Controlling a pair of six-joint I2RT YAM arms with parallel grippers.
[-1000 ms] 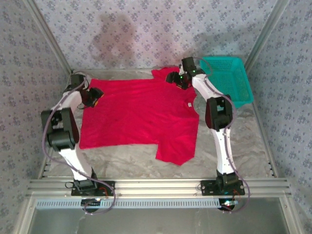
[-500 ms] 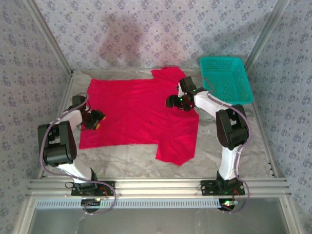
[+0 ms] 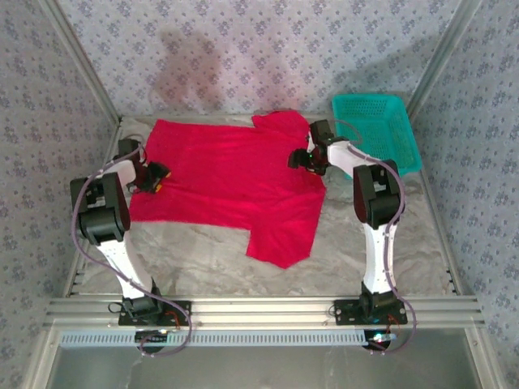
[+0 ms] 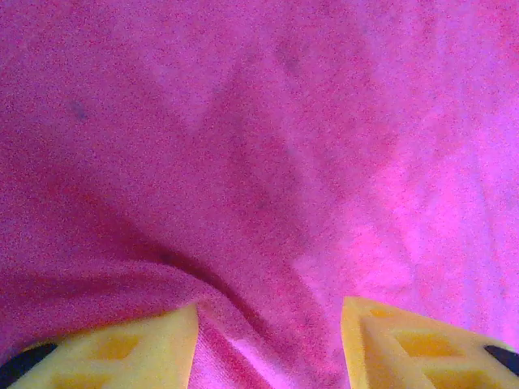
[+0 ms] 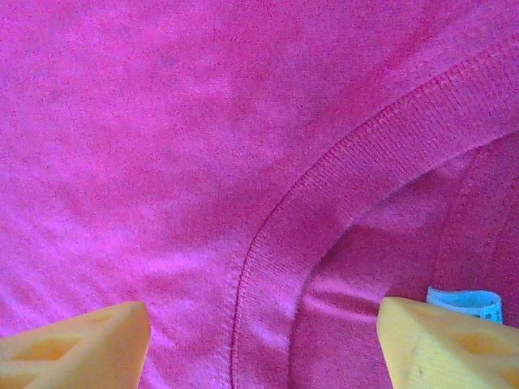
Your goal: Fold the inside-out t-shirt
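The inside-out t-shirt [image 3: 227, 178] lies spread flat and bright red across the table, one sleeve [image 3: 280, 243] pointing toward the near edge. My left gripper [image 3: 154, 176] sits low at the shirt's left edge. In the left wrist view the left gripper [image 4: 268, 348] stands open, and a soft ridge of red cloth [image 4: 203, 284] runs between its yellow fingers. My right gripper [image 3: 302, 158] is over the shirt's right side by the neck. In the right wrist view the right gripper [image 5: 263, 348] is wide open over the ribbed collar [image 5: 349, 203], with the white tag [image 5: 464, 300] by its right finger.
A teal mesh basket [image 3: 381, 130] stands at the back right, just beyond the right arm. Crinkled grey table cover [image 3: 203, 259] shows in front of the shirt. Metal frame posts and patterned walls close in the left, right and back sides.
Both grippers moved toward the near edge, then partway back. Most of the shirt shifted with them, its hem and lower sleeve now farther back and more to the left.
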